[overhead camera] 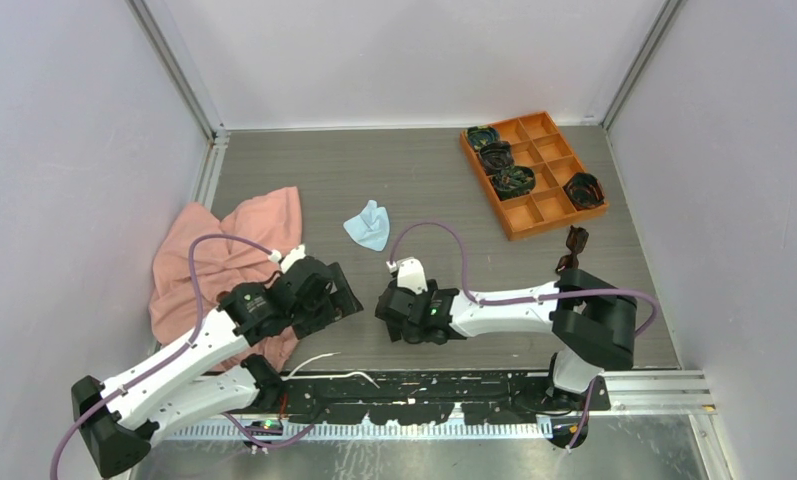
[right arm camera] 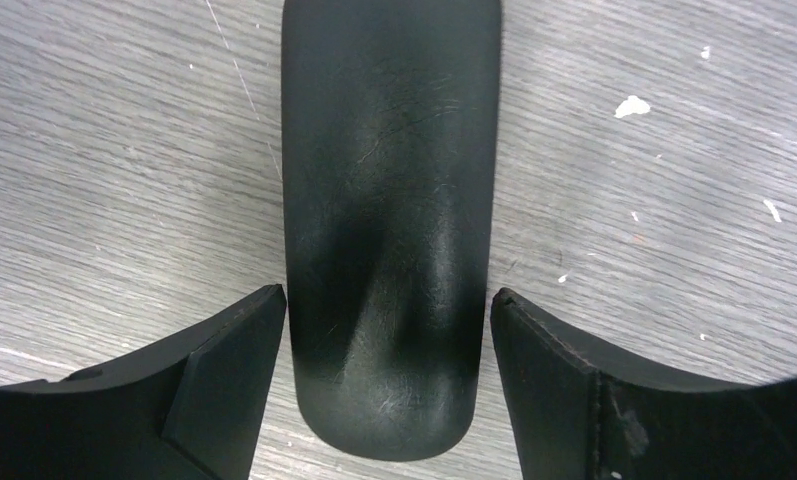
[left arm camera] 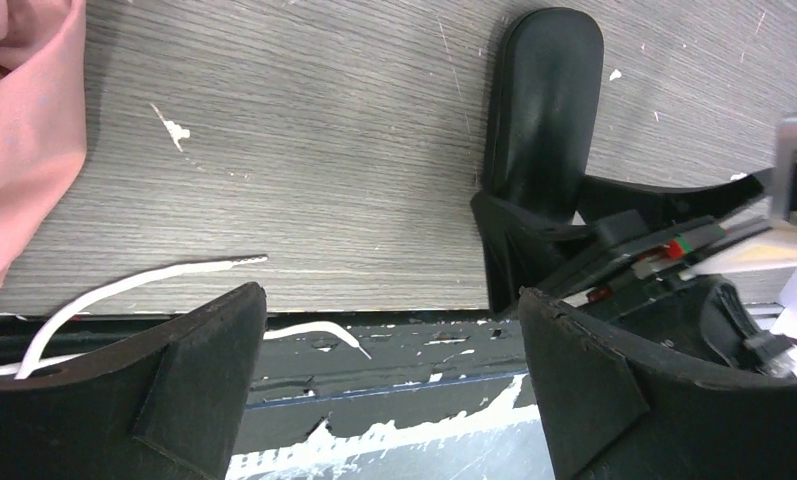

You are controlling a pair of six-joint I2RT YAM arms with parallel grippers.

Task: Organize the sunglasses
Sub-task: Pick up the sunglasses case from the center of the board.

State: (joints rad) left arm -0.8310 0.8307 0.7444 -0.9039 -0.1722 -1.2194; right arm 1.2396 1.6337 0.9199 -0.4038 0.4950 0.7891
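The sunglasses (overhead camera: pixel 575 243), small and dark with reddish-brown lenses, lie on the table right of centre, beside the right arm's elbow and apart from both grippers. The closed black glasses case (right arm camera: pixel 389 200) lies flat on the table. My right gripper (right arm camera: pixel 389 293) is open, with its jaws on either side of the case's near end and a thin gap on each side. The case also shows in the left wrist view (left arm camera: pixel 544 110). In the top view my right gripper (overhead camera: pixel 382 303) hides most of the case. My left gripper (left arm camera: pixel 391 295) (overhead camera: pixel 342 300) is open and empty over the table's near edge, just left of the right gripper.
An orange compartment tray (overhead camera: pixel 551 205) at the back right holds several dark coiled bundles (overhead camera: pixel 496 157). A pink cloth (overhead camera: pixel 224 265) lies crumpled at the left. A small light-blue cloth (overhead camera: pixel 367 225) lies mid-table. A white strip (left arm camera: pixel 124 285) lies at the near edge.
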